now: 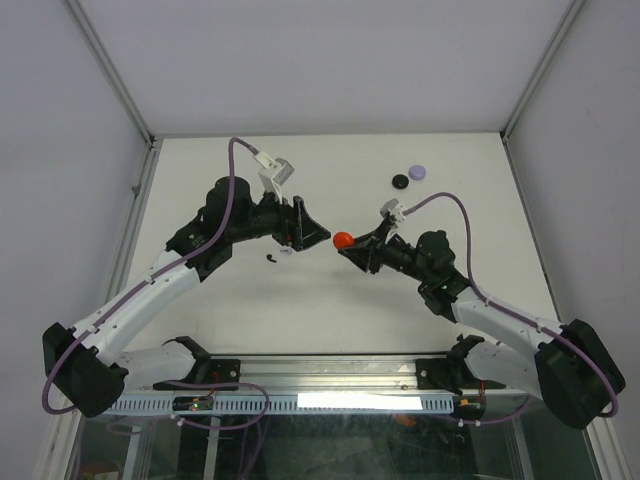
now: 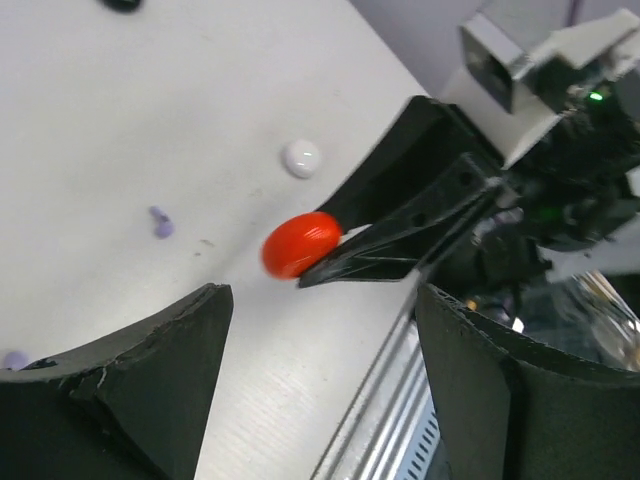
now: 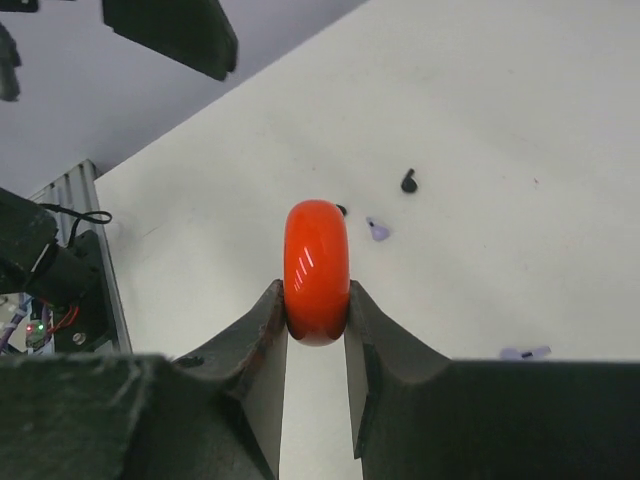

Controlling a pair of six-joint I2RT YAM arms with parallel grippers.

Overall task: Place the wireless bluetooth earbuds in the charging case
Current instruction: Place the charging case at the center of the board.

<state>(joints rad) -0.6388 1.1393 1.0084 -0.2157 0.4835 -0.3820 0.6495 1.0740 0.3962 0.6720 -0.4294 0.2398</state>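
The right end effector (image 3: 317,300) clamps the red charging case (image 3: 317,262); the left end effector (image 1: 315,236), wide and empty, faces it. Next, probably, setting that case down.

Red charging case (image 3: 317,270) held edge-up; black earbud (image 3: 408,181), purple earbud (image 3: 377,230) lie apart.

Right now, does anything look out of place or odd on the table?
A black earbud and a pale purple earbud lie loose on the table, outside any case. The right claw pinches a red disc on edge.
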